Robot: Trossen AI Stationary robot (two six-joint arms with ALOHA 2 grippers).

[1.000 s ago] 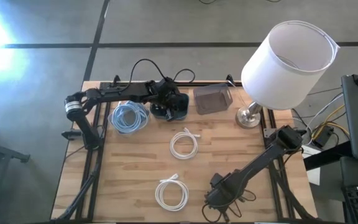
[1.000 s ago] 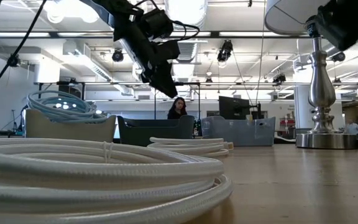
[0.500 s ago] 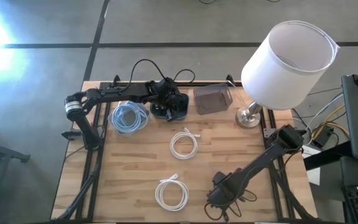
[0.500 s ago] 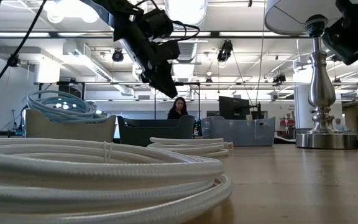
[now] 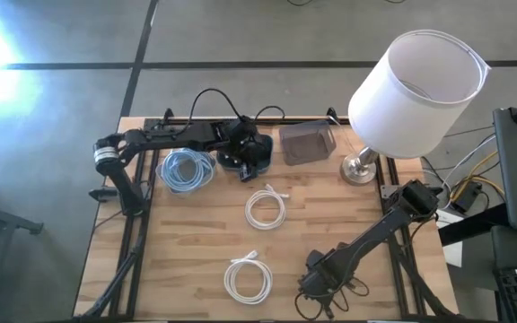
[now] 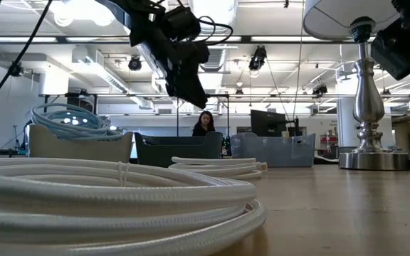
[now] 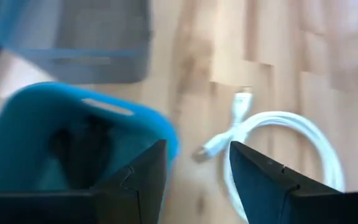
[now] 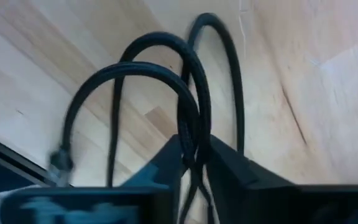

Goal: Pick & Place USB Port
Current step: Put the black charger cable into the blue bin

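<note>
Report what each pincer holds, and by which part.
The right pincer is closed on a black cable, gripping its looped strands. The left pincer is open and holds nothing.

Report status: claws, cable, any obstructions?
Left claw open above blue bin, empty. Right claw shut on black cable at table's near edge. Nothing blocking.

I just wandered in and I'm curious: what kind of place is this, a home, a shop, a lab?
Probably an open-plan lab or workshop: a wooden table with two robot arms, bare ceiling lights and ducts, and a person among monitors behind.
</note>
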